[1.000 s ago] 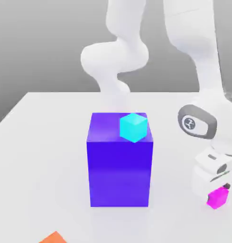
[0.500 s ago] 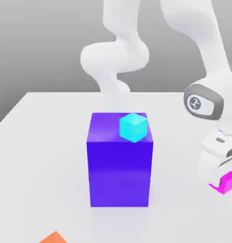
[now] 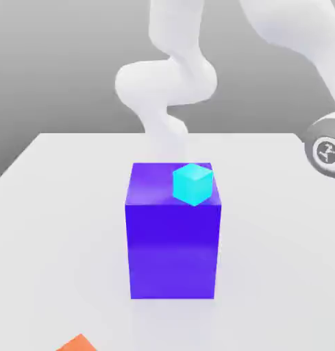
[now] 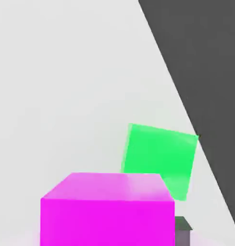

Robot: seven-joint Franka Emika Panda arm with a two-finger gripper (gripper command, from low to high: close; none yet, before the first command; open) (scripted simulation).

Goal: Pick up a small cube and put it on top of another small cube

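Claw: closed and clamped on the small magenta cube – the gripper (image 4: 107, 231) has one dark fingertip (image 4: 182, 236) showing against the cube's side in the hand view
Small magenta cube (image 4: 107, 221): in the grip, close to the hand camera, its paler top face catching a whitish sheen
Green block (image 4: 162, 151): beyond the magenta cube in the hand view and partly covered by it, one corner at the table's edge line; the two look apart, though how far is hard to judge
Blue-violet block (image 3: 173, 250): upright and tall in the middle of the exterior view, glossy
Small cyan cube (image 3: 192, 184): at the block's top, towards the exterior view's right, one corner turned to the front
Orange cube (image 3: 79, 343): near the exterior view's left, cut by the lower border – just a corner
White arm (image 3: 166, 82): behind the block, with its grey-ringed wrist joint (image 3: 327, 149) at the exterior view's right border
Table (image 3: 53, 226): white, with dark grey floor (image 4: 205, 72) past its edge
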